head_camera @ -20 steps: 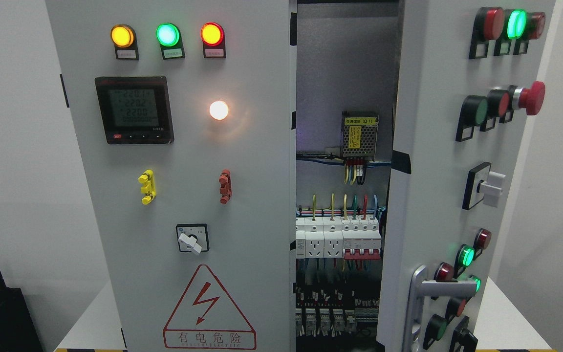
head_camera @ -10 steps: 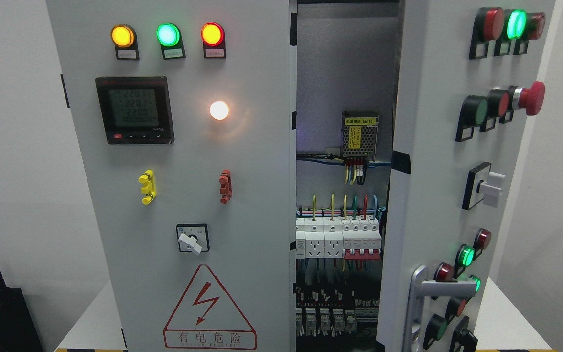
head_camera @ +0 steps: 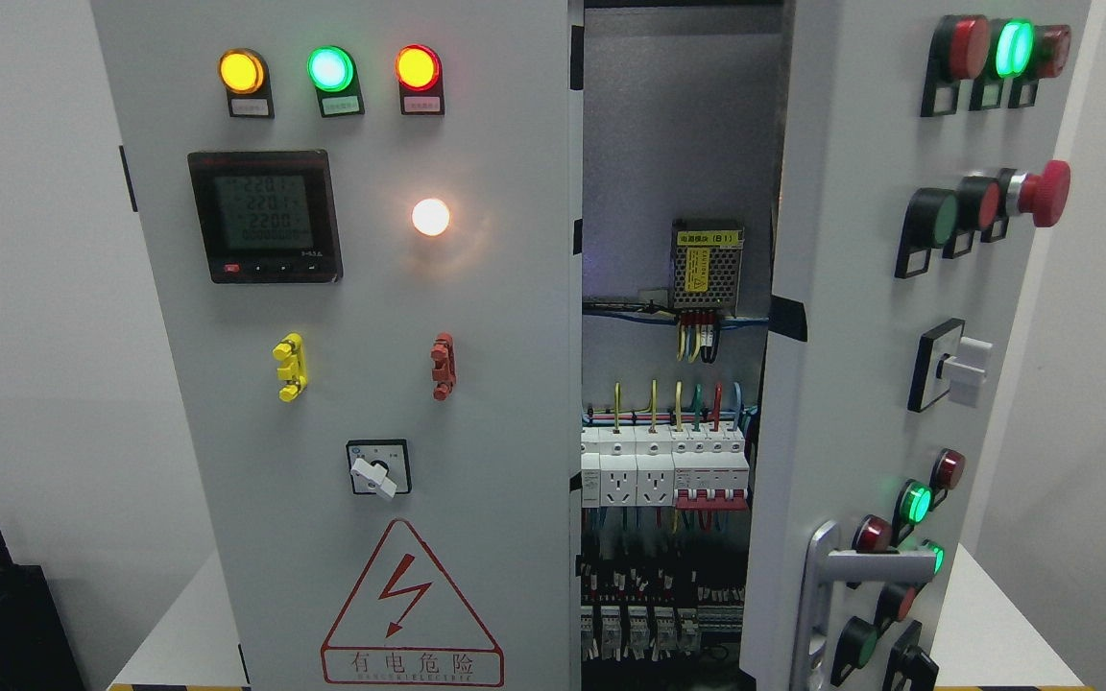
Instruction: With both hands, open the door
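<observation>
Neither robot hand shows in the head view, so their state cannot be told. The right cabinet door [head_camera: 860, 317], smooth grey painted metal, stands swung ajar, its silver lever handle [head_camera: 851, 576] low down, baring white breakers [head_camera: 663, 465] and coloured wiring inside.

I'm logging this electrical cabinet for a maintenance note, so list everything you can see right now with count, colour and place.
Grey metal cabinet left door: one, closed, centre-left.
Grey right door: one, swung open, right.
Round indicator lamps: three, amber, green, red, lit, top of left door.
Black digital meter: one, below the lamps.
White round lamp: one, lit, right of the meter.
Yellow clip and red clip: one each, mid left door.
Rotary switch: one, black and white, lower left door.
Red triangular shock warning sign: one, bottom of left door.
White breakers and sockets: a row, inside.
Red mushroom button: one, right door.
Silver lever handle: one, lower right door.
Robot hands: none in view.
</observation>
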Robot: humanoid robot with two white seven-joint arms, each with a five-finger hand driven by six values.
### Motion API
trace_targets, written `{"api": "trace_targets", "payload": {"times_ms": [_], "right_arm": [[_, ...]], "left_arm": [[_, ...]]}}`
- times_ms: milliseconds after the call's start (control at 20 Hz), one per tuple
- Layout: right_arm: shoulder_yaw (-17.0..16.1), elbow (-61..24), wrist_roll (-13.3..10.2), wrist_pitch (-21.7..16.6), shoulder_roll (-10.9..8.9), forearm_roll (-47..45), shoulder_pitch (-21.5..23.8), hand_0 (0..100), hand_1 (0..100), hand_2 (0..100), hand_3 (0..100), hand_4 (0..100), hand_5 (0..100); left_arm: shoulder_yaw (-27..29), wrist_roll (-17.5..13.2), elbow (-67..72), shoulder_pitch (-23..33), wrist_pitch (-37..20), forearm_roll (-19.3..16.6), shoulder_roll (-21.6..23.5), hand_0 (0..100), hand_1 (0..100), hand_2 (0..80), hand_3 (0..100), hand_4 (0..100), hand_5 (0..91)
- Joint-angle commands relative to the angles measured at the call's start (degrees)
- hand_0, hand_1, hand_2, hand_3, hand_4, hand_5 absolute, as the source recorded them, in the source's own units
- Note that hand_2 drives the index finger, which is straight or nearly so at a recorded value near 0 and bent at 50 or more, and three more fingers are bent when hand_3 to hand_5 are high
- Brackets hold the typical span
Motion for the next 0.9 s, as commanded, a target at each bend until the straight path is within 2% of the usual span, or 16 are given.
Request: {"api": "trace_targets", "payload": {"times_ms": [0,100,250,501,551,651,851], "right_arm": [[0.00,0.00,0.00,-0.04,0.00,0.00,0.01,0,0,0,0,0,0],[0.00,0.00,0.00,-0.04,0.00,0.00,0.01,0,0,0,0,0,0],[0.00,0.00,0.00,-0.04,0.00,0.00,0.01,0,0,0,0,0,0],[0.00,0.00,0.00,-0.04,0.00,0.00,0.01,0,0,0,0,0,0],[0.00,0.00,0.00,-0.04,0.00,0.00,0.01,0,0,0,0,0,0],[0.00,0.00,0.00,-0.04,0.00,0.00,0.01,0,0,0,0,0,0],[0.00,0.00,0.00,-0.04,0.00,0.00,0.01,0,0,0,0,0,0]], "left_arm": [[7.40,-3.67,-17.77,2.01,-4.23,14.68,22.97,0,0,0.0,0,3,0.0],[9.51,-4.92,-17.77,1.05,-4.23,18.38,26.93,0,0,0.0,0,3,0.0],[11.10,-7.02,-18.29,-0.89,-4.23,22.34,30.10,0,0,0.0,0,3,0.0],[15.05,-17.64,-20.23,-1.33,-4.23,30.95,36.16,0,0,0.0,0,3,0.0],[15.67,-18.80,-20.32,-1.42,-4.23,33.66,38.01,0,0,0.0,0,3,0.0],[15.76,-19.33,-20.32,-3.51,-4.23,39.03,42.84,0,0,0.0,0,3,0.0],[15.67,-19.33,-20.14,-13.35,-3.62,51.42,51.28,0,0,0.0,0,3,0.0]]}}
